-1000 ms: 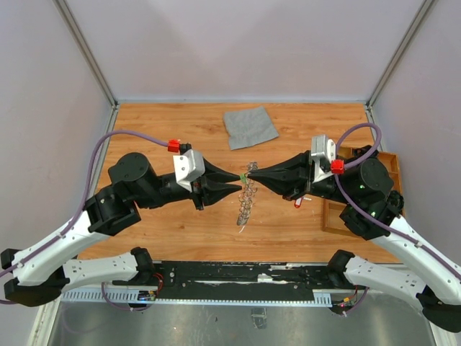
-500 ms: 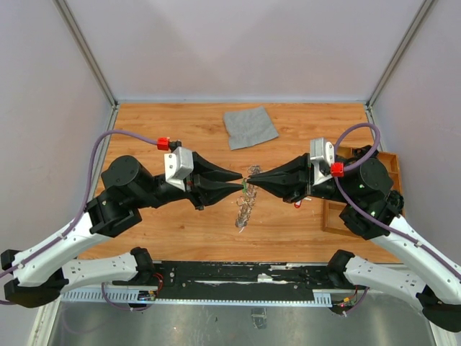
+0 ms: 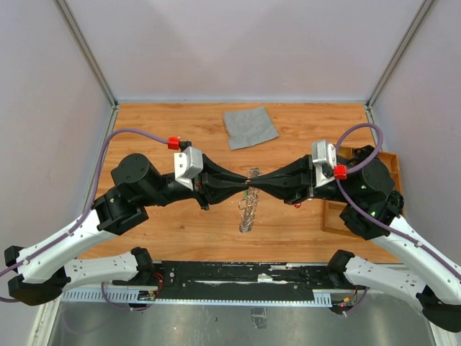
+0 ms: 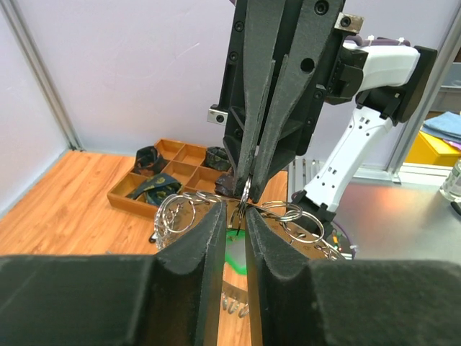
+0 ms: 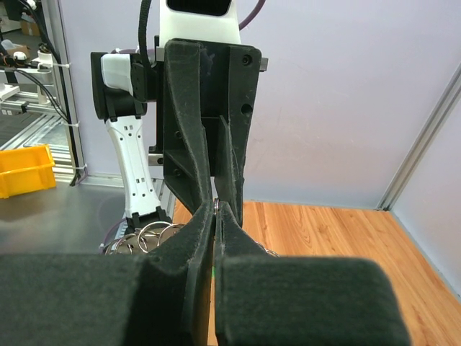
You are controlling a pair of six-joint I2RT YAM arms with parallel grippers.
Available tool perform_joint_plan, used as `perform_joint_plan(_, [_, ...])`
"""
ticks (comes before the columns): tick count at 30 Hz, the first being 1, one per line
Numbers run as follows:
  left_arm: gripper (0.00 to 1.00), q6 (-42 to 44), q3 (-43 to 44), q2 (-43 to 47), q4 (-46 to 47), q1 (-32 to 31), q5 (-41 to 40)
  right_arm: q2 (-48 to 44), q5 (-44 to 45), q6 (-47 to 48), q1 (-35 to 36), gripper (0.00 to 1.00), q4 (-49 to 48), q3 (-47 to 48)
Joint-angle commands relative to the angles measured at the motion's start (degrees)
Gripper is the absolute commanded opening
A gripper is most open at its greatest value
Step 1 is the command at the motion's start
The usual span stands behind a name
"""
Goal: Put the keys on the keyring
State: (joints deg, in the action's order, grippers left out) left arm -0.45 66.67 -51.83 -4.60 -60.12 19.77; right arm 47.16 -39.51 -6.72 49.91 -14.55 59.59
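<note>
top external: left gripper (image 3: 243,182) and right gripper (image 3: 258,180) meet tip to tip above the middle of the table (image 3: 158,137); the spot where they meet is too small to read.
keyring (image 3: 248,200): hangs just beneath the meeting tips as a silvery tangle; its round shape is lost from above.
keys (image 3: 245,216): none to be seen; the keyring's lower part is more silver rings, too small to count.
right gripper: fingers pressed together, pinching a thin silver loop of the keyring at their very tips, as the left wrist view shows.
left gripper: jaws narrowly apart; a green tag (image 4: 235,259) shows in the gap; cannot tell whether they clamp anything.
wooden tray (image 3: 335,216): partly hidden under the right arm.
grey cloth (image 3: 250,127): on the far side, well apart from both grippers.
</note>
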Motion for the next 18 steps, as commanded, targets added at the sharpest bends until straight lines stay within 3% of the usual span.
perform_joint_plan(1, [0.19,-0.21,-0.22,-0.20,2.28,0.11,1.02,-0.60,-1.23,-0.88,0.80,0.01,-4.42,1.67])
perform_joint_plan(7, [0.01,0.16,0.04,-0.12,1.89,0.11,0.45,-0.14,-0.98,-0.69,0.80,0.01,-4.21,1.30])
perform_joint_plan(11, [0.01,0.67,0.42,0.19,0.79,0.14,-0.51,-0.21,-0.08,0.81,0.81,0.02,-2.07,1.57])
perform_joint_plan(15, [0.01,3.40,1.98,-0.08,-4.09,0.15,-3.35,-0.81,1.72,3.35,0.80,0.26,2.48,2.28])
perform_joint_plan(18, [0.01,5.68,3.35,-0.40,-8.27,0.09,-5.23,-1.13,2.52,5.49,0.81,0.33,6.74,3.36])
